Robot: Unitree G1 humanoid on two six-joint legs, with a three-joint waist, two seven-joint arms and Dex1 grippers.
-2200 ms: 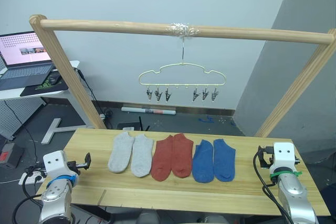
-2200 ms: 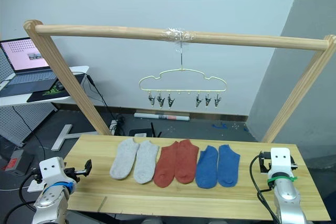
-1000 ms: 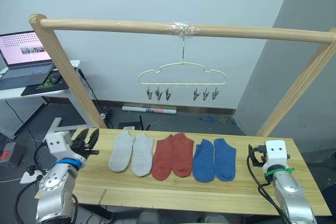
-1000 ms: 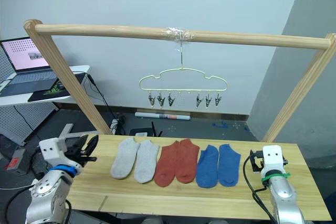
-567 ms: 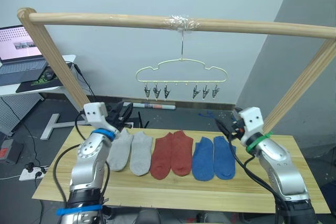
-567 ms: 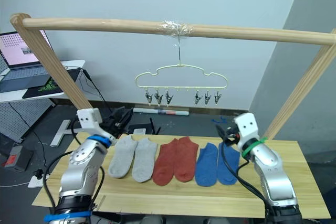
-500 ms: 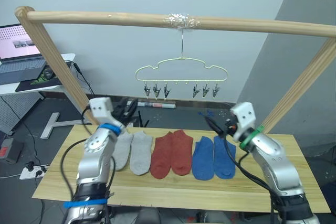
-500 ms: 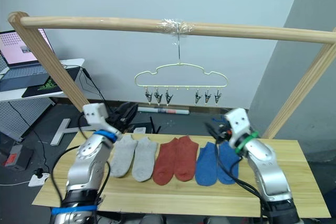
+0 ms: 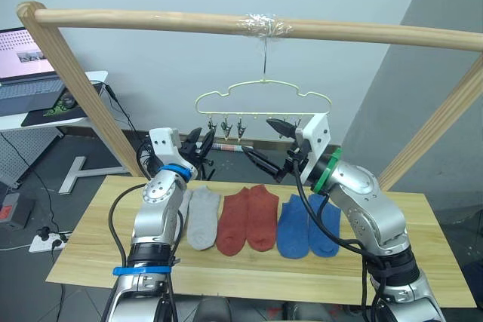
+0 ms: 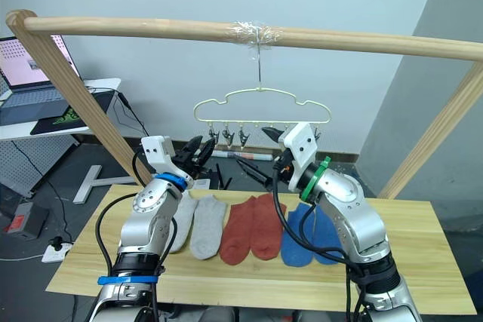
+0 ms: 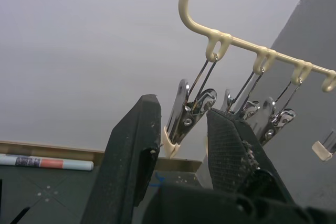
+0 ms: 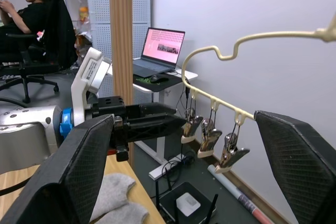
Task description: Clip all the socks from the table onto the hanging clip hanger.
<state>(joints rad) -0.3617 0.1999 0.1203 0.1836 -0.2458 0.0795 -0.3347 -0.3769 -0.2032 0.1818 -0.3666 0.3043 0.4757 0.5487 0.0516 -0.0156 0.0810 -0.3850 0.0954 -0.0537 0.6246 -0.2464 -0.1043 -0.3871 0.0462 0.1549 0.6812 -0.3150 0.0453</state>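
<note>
Six socks lie in a row on the table (image 9: pixel 83 250): a grey pair (image 9: pixel 193 215), a rust red pair (image 9: pixel 247 219) and a blue pair (image 9: pixel 308 225). Above them the pale yellow clip hanger (image 9: pixel 263 96) hangs from the bar, its grey clips (image 9: pixel 226 125) empty. My left gripper (image 9: pixel 198 143) is raised to the hanger's left end, open, and the leftmost clip (image 11: pixel 185 113) sits in line between its fingers (image 11: pixel 137 145). My right gripper (image 9: pixel 265 141) is wide open just below the middle of the hanger, pointing toward the left gripper and holding nothing.
A thick wooden bar (image 9: pixel 151 20) on slanted posts (image 9: pixel 83 96) spans the table and carries the hanger. A laptop (image 9: pixel 26 47) sits on a white desk at the far left. A person (image 12: pixel 29 9) sits in a chair in the right wrist view.
Both arms have risen from the table's outer ends and swung inward to the hanger. The left gripper has reached the leftmost clip. The socks have not moved.
</note>
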